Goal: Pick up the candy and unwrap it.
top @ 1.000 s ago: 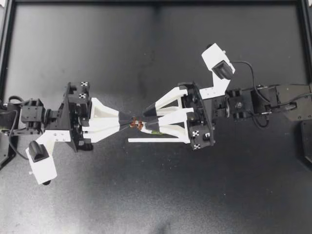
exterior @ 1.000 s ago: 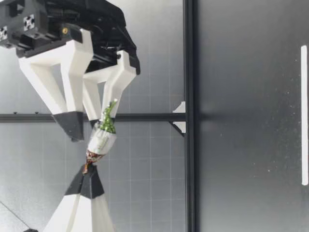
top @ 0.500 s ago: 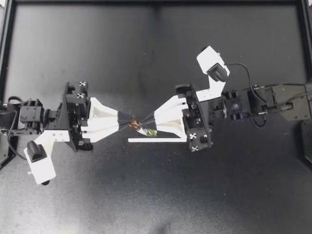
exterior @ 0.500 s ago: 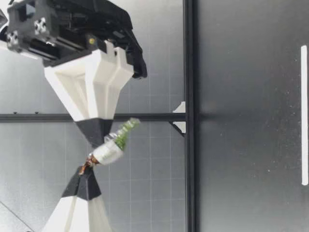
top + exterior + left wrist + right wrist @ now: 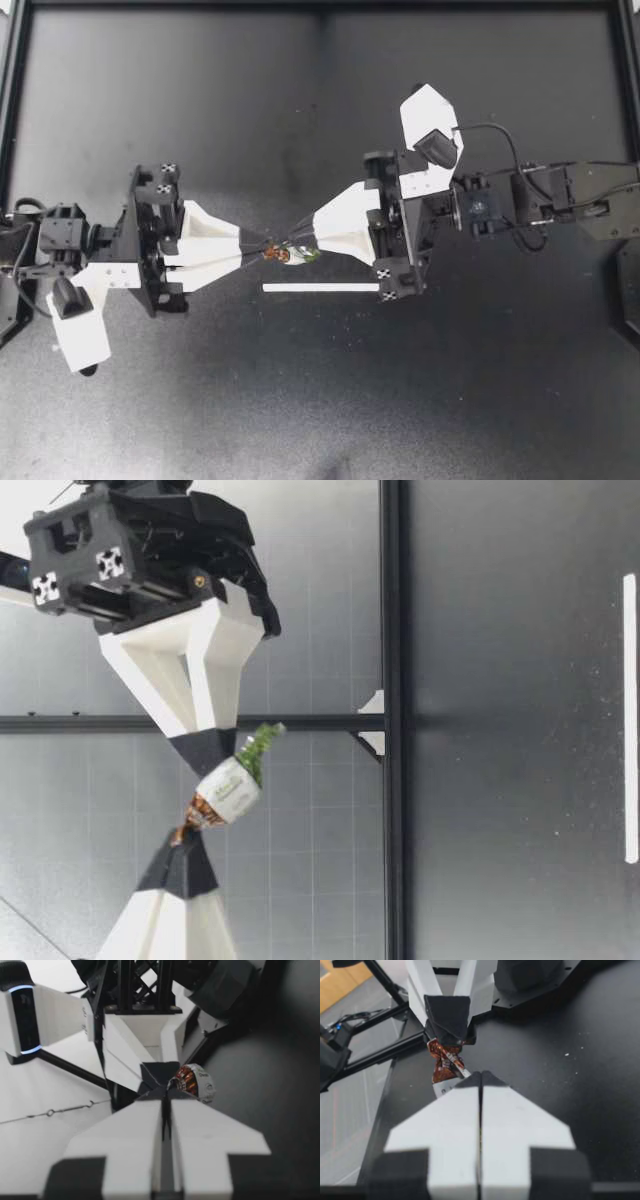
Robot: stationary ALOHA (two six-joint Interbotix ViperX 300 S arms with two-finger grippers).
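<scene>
Since a second ago your right gripper (image 5: pixel 302 246) has snapped fully closed and rolled, but the green-and-brown foil-wrapped candy (image 5: pixel 283 254) sits beside its tips with its green tail free. Your left gripper (image 5: pixel 262 252) pinches the brown twist above the black table (image 5: pixel 300 400). This is probably a miss.

Top cam: overhead, straight down, far enough back to take in the whole tabletop (image 5: pixel 200 100) and both arms. Left end effector (image 5: pixel 262 251) comes in from the view's left, right end effector (image 5: pixel 296 245) from its right.

Low cam: at tabletop height, looks across it, close in. The two end-effector tips and the candy (image 5: pixel 232 786) show, w/ a gridded backdrop (image 5: pixel 300 880) behind.

L wrist cam: on the arm, looks along its own end effector, v. close, facing the other arm's head-on. R wrist cam: same setup, opposite direction.

All 4 views share the candy, where the tips meet above mid-tabletop.
</scene>
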